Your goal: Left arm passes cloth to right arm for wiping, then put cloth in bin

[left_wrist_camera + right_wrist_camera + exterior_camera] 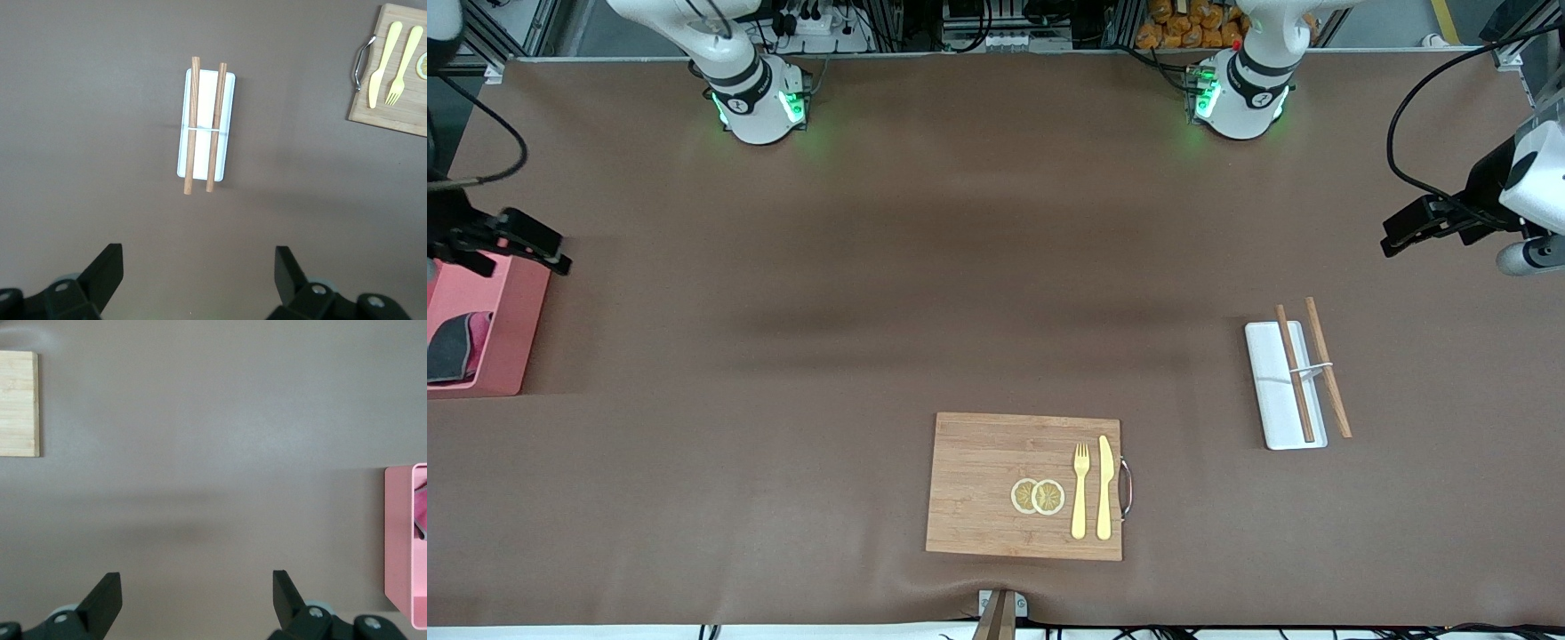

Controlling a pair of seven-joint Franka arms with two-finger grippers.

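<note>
1. Front view: a matte brown table covering (960, 293) spreads over the whole work surface, with faint creases and soft shadow bands across its middle. Along the top edge stand the two white arm bases with green lights, and above them a clutter of cables, metal frame rails and orange packets. The salmon-pink rectangular plastic bin (511, 333) sits at the right arm's end of the table, and the dark grey cloth with a crimson-red side (454, 345) lies inside it. The right gripper (529, 244) hangs over the bin's rim, empty. The left gripper (1409, 229) hovers over bare table at the left arm's end, empty as well. A white rectangular tray (1272, 391) with two wooden chopsticks (1294, 373) lies near that end, and the wooden cutting board (987, 484), nearest the front camera, carries a yellow fork (1080, 489), a yellow knife (1105, 487) and two lemon slices (1038, 496).

2. Left wrist view: the left gripper (199, 280) has its black fingers (107, 270) spread wide over brown covering; the tray and chopsticks lie apart from them.

3. Right wrist view: the right gripper (197, 600) is spread wide with nothing between its fingers (107, 593); the pink bin shows at the edge, a red fold of cloth in it.
</note>
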